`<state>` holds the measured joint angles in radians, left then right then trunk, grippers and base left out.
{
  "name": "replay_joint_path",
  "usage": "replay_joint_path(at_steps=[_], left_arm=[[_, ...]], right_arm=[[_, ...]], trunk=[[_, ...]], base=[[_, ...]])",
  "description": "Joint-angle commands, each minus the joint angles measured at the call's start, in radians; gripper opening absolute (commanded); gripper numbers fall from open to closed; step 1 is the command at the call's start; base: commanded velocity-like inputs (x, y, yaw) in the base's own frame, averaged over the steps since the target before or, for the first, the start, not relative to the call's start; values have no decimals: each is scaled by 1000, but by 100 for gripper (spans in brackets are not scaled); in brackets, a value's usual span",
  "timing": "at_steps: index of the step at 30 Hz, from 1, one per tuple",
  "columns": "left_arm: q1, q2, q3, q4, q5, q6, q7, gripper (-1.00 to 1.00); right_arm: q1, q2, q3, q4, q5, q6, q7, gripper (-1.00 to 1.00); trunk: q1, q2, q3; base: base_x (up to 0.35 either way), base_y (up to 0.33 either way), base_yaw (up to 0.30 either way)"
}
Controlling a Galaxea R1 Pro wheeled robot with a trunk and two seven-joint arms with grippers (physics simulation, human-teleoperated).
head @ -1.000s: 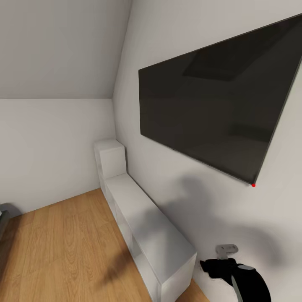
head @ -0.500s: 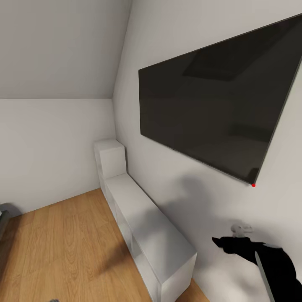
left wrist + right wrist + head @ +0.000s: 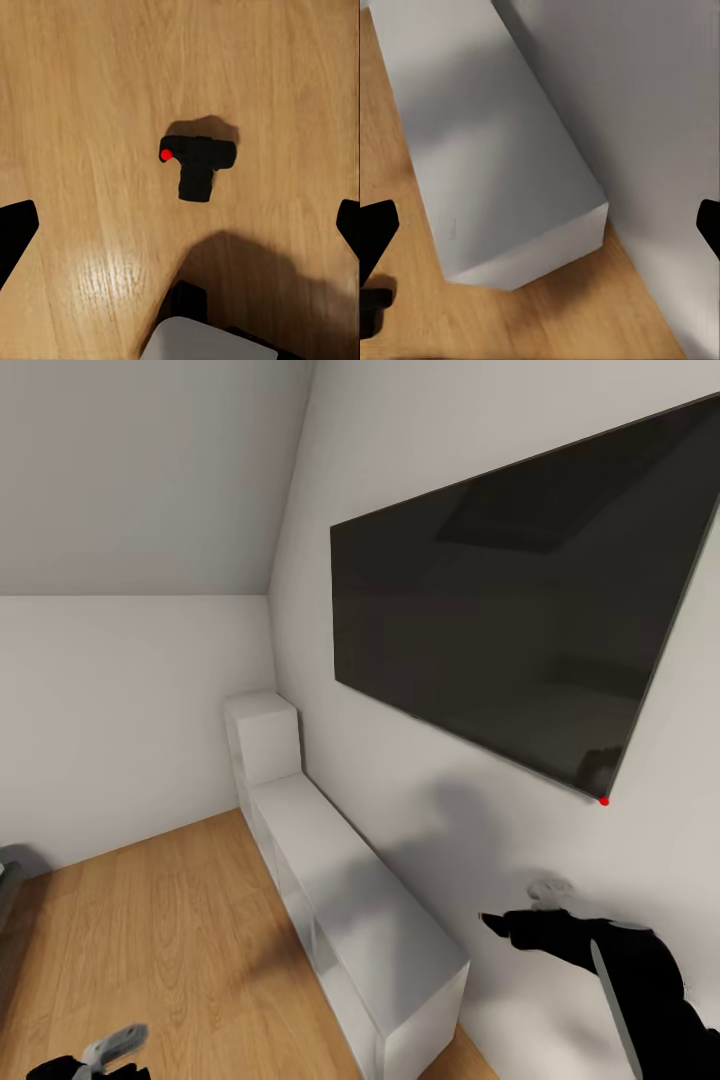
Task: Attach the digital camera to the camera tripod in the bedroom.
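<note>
Two spread fingertips of the empty left gripper (image 3: 180,225) flank the digital camera (image 3: 199,165), lying alone on the wood floor (image 3: 75,90) straight ahead, making this arm nearer.

Right arm (image 3: 640,980) raised beside the low white cabinet (image 3: 350,900), right gripper (image 3: 520,920) toward the wall, fingers spread wide. Left gripper (image 3: 95,1055) sits low, off the cabinet's near end, fingertips (image 3: 15,232) wide apart, pointing at the floor.
</note>
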<state>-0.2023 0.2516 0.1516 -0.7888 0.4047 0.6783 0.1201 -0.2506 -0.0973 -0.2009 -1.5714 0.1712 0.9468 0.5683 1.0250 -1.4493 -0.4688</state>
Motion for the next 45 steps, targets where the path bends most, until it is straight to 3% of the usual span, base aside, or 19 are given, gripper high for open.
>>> replay_joint_path(at_steps=[1, 6, 15, 20, 26, 30, 31, 33, 45], left_arm=[[-11, 0, 0, 1, 11, 5, 8, 100], [-77, 1, 0, 20, 12, 8, 8, 100], [-192, 1, 0, 112, 10, 8, 9, 100], [-301, -3, 0, 186, 7, 7, 9, 100], [-393, -17, -1, 246, 3, 5, 8, 100], [-419, -36, -3, 269, 2, 0, 8, 100], [-431, -64, -8, 284, -5, -8, 7, 100], [-434, -81, -17, 286, -16, -14, 7, 100], [-437, -140, -42, 266, -36, -23, 7, 100]], right_arm=[[-4, 1, 6, -1, 11, 3, 25, 100], [-17, 3, 32, -1, 11, 3, 133, 100], [-22, 6, 40, -1, 12, -3, 225, 100], [-22, 36, 56, -1, 12, -5, 243, 100], [-22, 78, 69, 1, 14, -8, 244, 100], [-22, 88, 73, 2, 17, -7, 242, 100], [-22, 94, 76, 2, 21, -3, 242, 100], [-22, 96, 76, 2, 23, -2, 242, 100], [-22, 97, 75, 2, 25, 2, 243, 100]], trunk=[[0, -1, -1], [0, -1, -1], [0, -1, -1], [0, -1, -1], [0, -1, -1], [0, -1, -1], [0, -1, -1], [0, -1, -1], [0, -1, -1]], base=[[0, 0, 0], [0, 0, 0], [0, 0, 0], [0, 0, 0], [0, 0, 0], [0, 0, 0], [0, 0, 0], [0, 0, 0], [0, 0, 0]])
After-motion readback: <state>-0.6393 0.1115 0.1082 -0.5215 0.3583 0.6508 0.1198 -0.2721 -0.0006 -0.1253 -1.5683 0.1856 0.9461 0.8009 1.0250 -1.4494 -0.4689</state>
